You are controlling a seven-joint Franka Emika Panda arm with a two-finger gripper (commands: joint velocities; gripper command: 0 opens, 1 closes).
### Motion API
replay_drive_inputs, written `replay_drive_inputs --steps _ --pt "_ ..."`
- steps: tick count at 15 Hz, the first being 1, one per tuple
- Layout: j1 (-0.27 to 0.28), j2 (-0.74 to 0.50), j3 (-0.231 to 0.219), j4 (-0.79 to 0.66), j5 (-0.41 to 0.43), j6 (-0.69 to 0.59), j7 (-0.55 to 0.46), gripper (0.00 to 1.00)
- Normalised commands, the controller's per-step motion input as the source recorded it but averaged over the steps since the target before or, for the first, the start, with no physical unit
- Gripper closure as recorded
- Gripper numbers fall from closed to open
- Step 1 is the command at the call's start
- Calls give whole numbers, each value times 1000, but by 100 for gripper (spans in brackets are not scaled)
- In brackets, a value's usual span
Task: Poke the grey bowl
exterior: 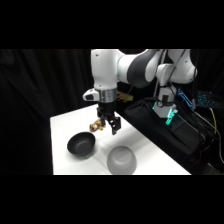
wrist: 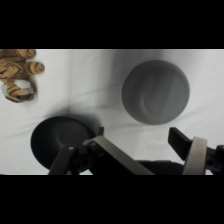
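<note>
Grey bowl (exterior: 122, 160): on the counter (exterior: 65, 125), below and beside my pincer (exterior: 110, 125), apart.
Pincer: open, empty.

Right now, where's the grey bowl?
Side view: the grey bowl sits at the table's near edge, just right of the black bowl, below and slightly right of the gripper. Nothing touches it.

Robot lab: white robot arm (exterior: 127, 67) over white desk (exterior: 65, 125), black curtain backdrop (exterior: 45, 85), black equipment case (exterior: 170, 132) with cables (exterior: 200, 107) alongside.
</note>
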Motion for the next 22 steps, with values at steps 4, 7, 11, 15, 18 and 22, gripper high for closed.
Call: replay_drive_inputs --steps 4,7,11,15,18,22 --pt "64 62 60 138 63 -74 -65 64" --pt "54 70 51 151 61 -89 -92 99" --pt "52 89 59 128 98 -40 -134 99" --pt "30 162 50 67 116 91 -214 99" --pt "-16 220 54 44 148 252 -317 99" --pt "-53 190 63 52 145 247 -313 99"
